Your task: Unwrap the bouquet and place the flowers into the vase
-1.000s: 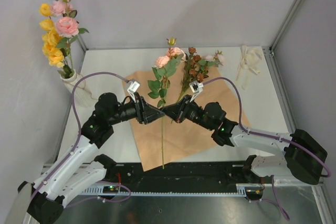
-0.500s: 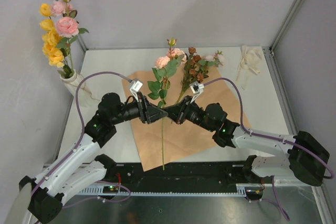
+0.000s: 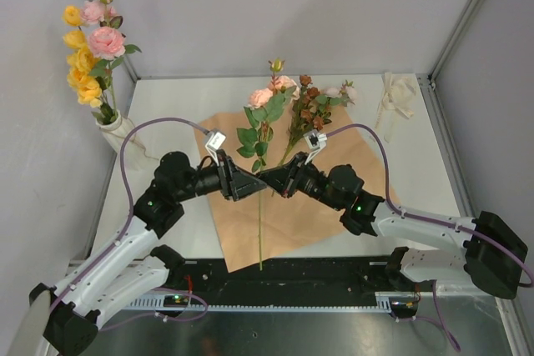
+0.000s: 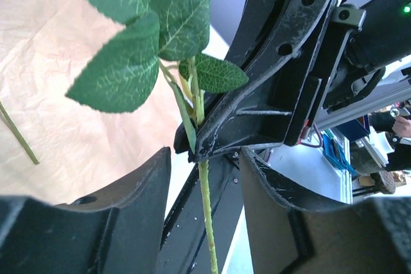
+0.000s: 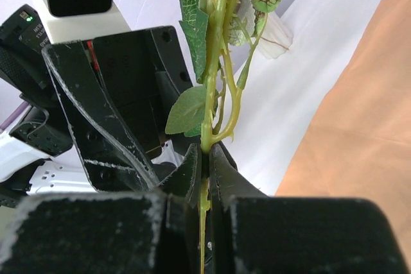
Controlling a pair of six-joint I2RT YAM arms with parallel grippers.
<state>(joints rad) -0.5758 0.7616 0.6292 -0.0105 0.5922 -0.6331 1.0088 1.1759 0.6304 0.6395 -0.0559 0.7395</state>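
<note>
The right hand [image 5: 204,158] is pinching one thin green stem [image 5: 215,94], with its two fingers pressed tight on it. The left hand [image 4: 204,163] is pointing straight at it, tip to tip. Its fingers are spread, and the same stem is running down between them with a gap on each side. Just past both hands, green leaves [image 3: 250,135] are sticking out from the stem, and pink blooms [image 3: 260,96] are sitting at its far end. The other end is reaching back toward the arms. Under the hands, a peach-orange paper [image 3: 321,214] is lying flat on the worktop [image 3: 183,97]. Some rust-brown flowers [image 3: 304,112] are lying on the paper just beyond the right hand. Far out to the left of the left hand, the vase [image 3: 114,131] is standing in the back corner, and pink and yellow flowers [image 3: 90,47] are standing in it. Far out to the right of the right hand, a cream ribbon [image 3: 396,97] is lying on the worktop.
</note>
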